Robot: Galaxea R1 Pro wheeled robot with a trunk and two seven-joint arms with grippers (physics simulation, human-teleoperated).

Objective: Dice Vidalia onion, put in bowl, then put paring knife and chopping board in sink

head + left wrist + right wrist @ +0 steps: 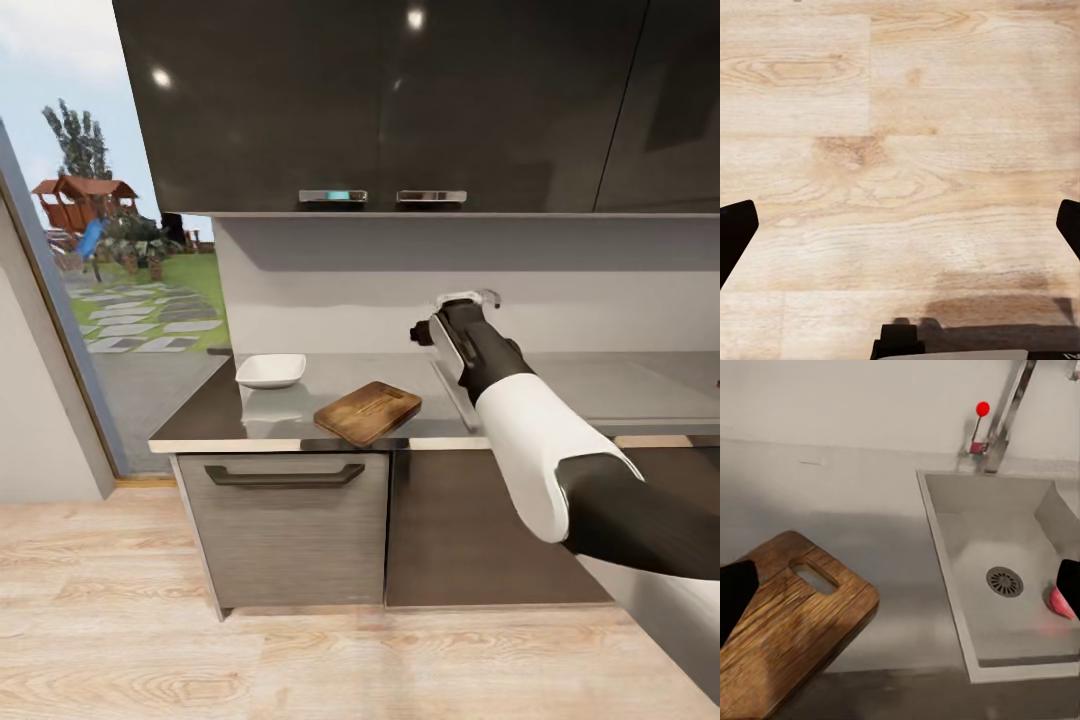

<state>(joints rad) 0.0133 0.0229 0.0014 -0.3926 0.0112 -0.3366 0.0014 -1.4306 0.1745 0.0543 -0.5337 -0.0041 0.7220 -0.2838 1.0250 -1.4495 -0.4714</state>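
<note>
A: Vidalia onion (1060, 601), small pinkish-red ball: location?
B: Inside the grey matte sink (999, 547), beside the round drain.
A: Right gripper (900, 592)?
B: Jaws wide, empty, poised above the counter between the brown wooden chopping board (784, 622) and the sink for approach. Left gripper (900, 232) likewise wide, facing floor.

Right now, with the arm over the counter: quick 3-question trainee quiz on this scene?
1. True or false: the Vidalia onion lies on the chopping board.
2. Which sits nearer the window, the bowl or the board?
3. The left gripper faces: A) sink B) wooden floor C) tap

Key: 1. False, it is in the sink by the drain. 2. The bowl. 3. B.
</note>
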